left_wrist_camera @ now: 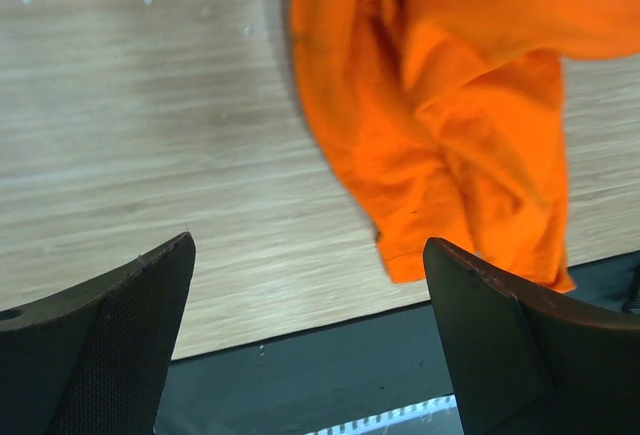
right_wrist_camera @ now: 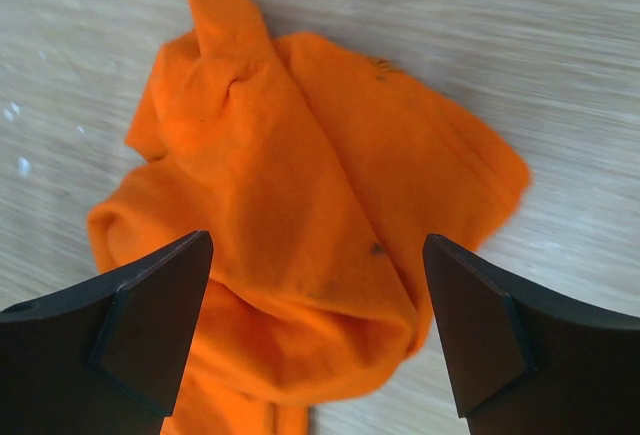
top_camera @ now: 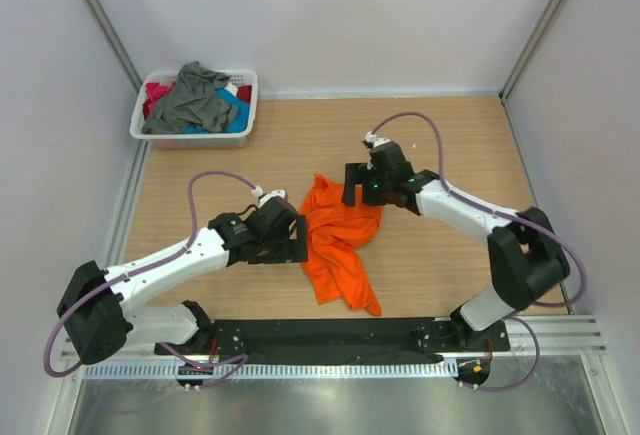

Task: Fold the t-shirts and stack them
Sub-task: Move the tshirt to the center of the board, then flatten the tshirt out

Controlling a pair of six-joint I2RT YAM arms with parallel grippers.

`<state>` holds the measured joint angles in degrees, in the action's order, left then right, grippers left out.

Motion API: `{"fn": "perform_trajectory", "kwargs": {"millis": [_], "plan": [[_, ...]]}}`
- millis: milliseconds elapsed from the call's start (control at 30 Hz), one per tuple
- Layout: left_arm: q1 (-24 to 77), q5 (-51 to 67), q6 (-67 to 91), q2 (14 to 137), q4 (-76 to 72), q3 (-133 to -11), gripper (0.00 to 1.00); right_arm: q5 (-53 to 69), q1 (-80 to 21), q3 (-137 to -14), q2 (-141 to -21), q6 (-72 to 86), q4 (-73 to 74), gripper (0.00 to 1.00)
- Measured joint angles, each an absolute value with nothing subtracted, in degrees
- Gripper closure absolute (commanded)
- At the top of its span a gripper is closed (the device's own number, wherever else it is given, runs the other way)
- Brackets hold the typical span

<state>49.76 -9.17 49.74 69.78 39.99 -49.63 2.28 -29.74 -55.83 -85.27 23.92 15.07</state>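
The bright orange short-sleeved fabric t-shirt (top_camera: 338, 245) lies crumpled and unfolded on the light wooden table top (top_camera: 230, 155), about the middle of it, between the two arms. It is bunched into a long, loosely twisted heap that runs from 12 o'clock down to 6 o'clock. Its lower end touches the black strip (top_camera: 330, 333) along the near edge of the table.

The left gripper (top_camera: 292, 243) sits at 9 o'clock of the shirt, just beside its edge. Its two dark fingers are spread wide with nothing between them. In the left wrist view the left gripper (left_wrist_camera: 308, 245) frames bare wood, and the orange cloth (left_wrist_camera: 450, 105) fills the area towards 1 o'clock.

The right gripper (top_camera: 352, 187) is at the shirt's 12 o'clock end. In the right wrist view the right gripper (right_wrist_camera: 317, 238) has its fingers wide apart, one on each side of the rumpled orange fabric (right_wrist_camera: 290, 185). It pinches nothing. Whether the fingertips touch the cloth cannot be told.

Well away, in the table's 10 o'clock corner, stands a white plastic laundry basket (top_camera: 190, 140). It holds a dark grey tee (top_camera: 190, 100) piled on top, a teal-blue tee (top_camera: 235, 115) towards 3 o'clock and a red-pink tee (top_camera: 157, 95) towards 9 o'clock.
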Motion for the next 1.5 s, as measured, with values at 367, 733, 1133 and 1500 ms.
{"fn": "perform_trajectory", "kwargs": {"millis": [367, 733, 1133, 1500], "plan": [[49.8, -6.9, 50.9, 62.0, 32.4, -42.0, 0.03, -2.7, -34.8, -66.0, -102.8, 17.6, 14.1, 0.62], [49.7, -3.3, 49.2, 69.4, 24.0, -41.2, 0.07, -17.3, -34.7, -67.4, -96.0, 23.0, 16.6, 0.99], [46.7, -3.6, 52.2, 80.1, 19.3, -42.3, 0.32, -25.2, -30.8, -56.0, -80.8, 26.8, 16.1, 0.99], [46.7, -4.1, 55.6, 87.1, 16.1, -45.2, 0.37, -23.5, -25.6, -48.1, -76.5, 30.2, 18.9, 0.99]]}}
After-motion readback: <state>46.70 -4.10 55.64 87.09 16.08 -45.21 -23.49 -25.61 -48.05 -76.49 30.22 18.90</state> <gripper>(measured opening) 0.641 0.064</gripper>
